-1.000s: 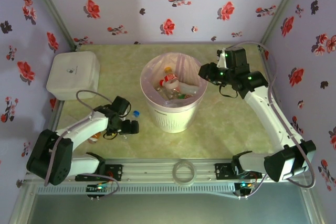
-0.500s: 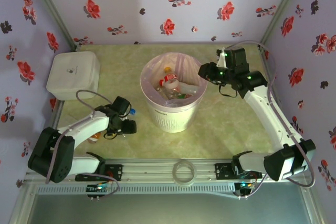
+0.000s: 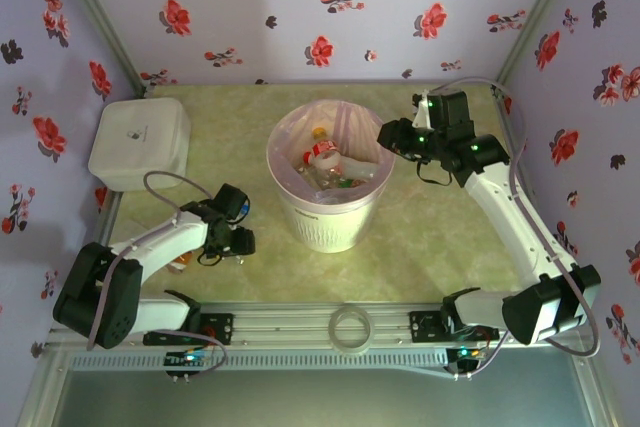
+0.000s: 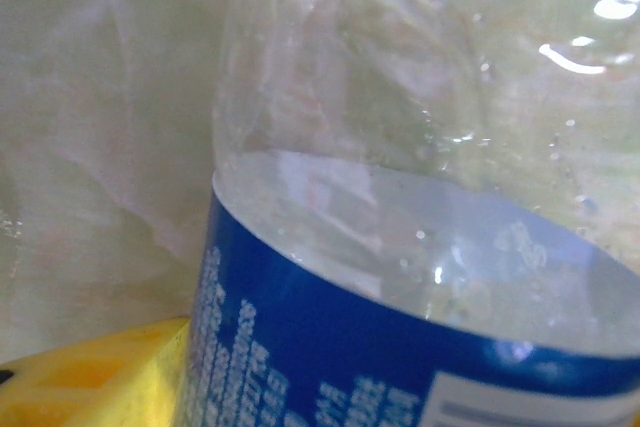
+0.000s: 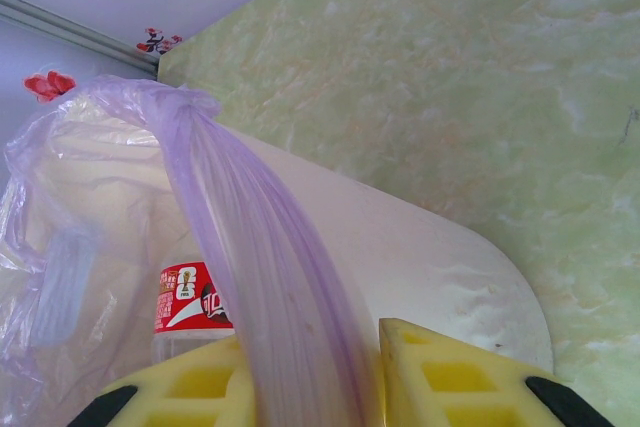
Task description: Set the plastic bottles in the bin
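Top view: bin [image 3: 325, 227] stands mid-worktop [image 3: 440, 232], with several bottles [image 3: 325, 165] lying inside on the pink liner [image 3: 290, 137]. White box [image 3: 140, 142] sits far left. Left claw [image 3: 243, 230] is low over the worktop, near-left of the bin and apart from it; a blue cap [image 3: 243, 209] shows at its far side. Right claw [image 3: 388, 137] is at the bin's right rim. A small orange object [image 3: 179, 262] is half hidden under the left arm, too small to name.

Left wrist view: clear bottle with blue label [image 4: 400, 277] is very close and cut off at the top, right and bottom, its label text blurred. One yellow pad [image 4: 90, 382] shows lower left beside the label. The left claw is gripping the bottle.

Right wrist view: two yellow pads [image 5: 460, 377] are pressed together on a fold of the liner [image 5: 250, 247], pinching it. The red-labelled bottle [image 5: 190, 297] shows clearly beside the liner fold, inside the bin, just beyond the left pad.
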### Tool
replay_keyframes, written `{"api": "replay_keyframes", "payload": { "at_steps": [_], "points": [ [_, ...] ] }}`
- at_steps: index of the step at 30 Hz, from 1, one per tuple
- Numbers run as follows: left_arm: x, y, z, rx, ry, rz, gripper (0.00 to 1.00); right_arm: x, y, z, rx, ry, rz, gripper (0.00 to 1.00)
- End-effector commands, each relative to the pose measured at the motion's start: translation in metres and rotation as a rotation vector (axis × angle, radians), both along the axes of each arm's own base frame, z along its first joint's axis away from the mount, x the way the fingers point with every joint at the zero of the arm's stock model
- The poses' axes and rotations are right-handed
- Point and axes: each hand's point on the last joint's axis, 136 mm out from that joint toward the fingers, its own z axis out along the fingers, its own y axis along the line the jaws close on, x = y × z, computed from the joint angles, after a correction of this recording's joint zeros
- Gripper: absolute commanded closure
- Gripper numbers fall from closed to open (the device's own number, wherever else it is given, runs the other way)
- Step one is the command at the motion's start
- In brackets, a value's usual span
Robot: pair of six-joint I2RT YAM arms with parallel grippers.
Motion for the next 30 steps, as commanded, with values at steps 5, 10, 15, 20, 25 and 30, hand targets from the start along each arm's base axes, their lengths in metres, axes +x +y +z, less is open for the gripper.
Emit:
{"api": "replay_keyframes", "payload": {
  "at_steps": [5, 10, 15, 20, 25, 30],
  "points": [
    [0.016, -0.027, 0.006, -0.123, -0.040, -0.006, 0.46, 0.004, 0.010, 0.008, 0.041, -0.010, 0.019, 0.71],
    [0.029, -0.038, 0.020, -0.158, -0.078, -0.010, 0.54, 0.003, 0.009, 0.008, 0.042, -0.013, 0.012, 0.71],
    [0.041, -0.043, 0.041, -0.183, -0.127, -0.016, 0.60, 0.002, 0.009, 0.008, 0.048, -0.016, 0.009, 0.71],
    [0.050, -0.047, 0.075, -0.217, -0.204, -0.019, 0.73, 0.001, 0.010, 0.010, 0.058, -0.021, 0.014, 0.71],
    [0.064, -0.048, 0.123, -0.249, -0.319, -0.021, 0.81, -0.001, 0.011, 0.012, 0.067, -0.029, 0.019, 0.71],
    [0.082, -0.053, 0.199, -0.302, -0.468, -0.053, 0.98, -0.005, 0.011, 0.015, 0.072, -0.036, 0.024, 0.71]
  ]
}}
